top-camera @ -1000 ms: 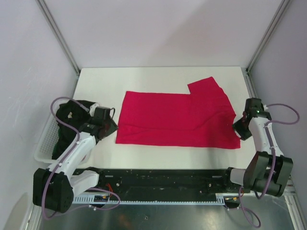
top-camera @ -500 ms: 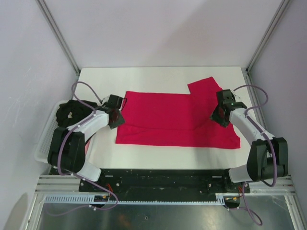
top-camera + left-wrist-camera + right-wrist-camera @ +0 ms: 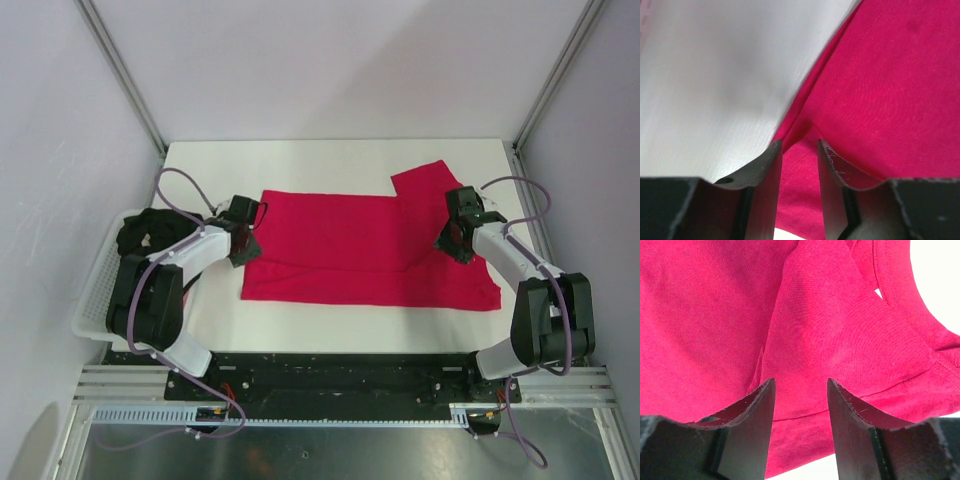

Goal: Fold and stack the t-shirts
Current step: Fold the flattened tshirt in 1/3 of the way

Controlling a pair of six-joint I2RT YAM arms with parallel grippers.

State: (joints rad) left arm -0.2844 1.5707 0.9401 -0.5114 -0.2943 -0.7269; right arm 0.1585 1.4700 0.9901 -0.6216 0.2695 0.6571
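A crimson-red t-shirt lies spread flat across the middle of the white table, one sleeve sticking out at the back right. My left gripper is at the shirt's left edge; in the left wrist view its jaws stand open with the red cloth's folded edge between and under them. My right gripper is over the shirt's right part; in the right wrist view it is open above red cloth near the collar. A black t-shirt lies bunched in the basket at the left. A bit of the pink shirt shows in the basket, beside my left arm.
A white plastic lattice basket hangs off the table's left edge. Metal frame posts stand at the back corners, and the black arm rail runs along the near edge. Bare white table lies behind the shirt.
Both arms swung in from the table's sides to the red shirt: the left from the basket to the shirt's left edge, the right from the right edge to near the collar.
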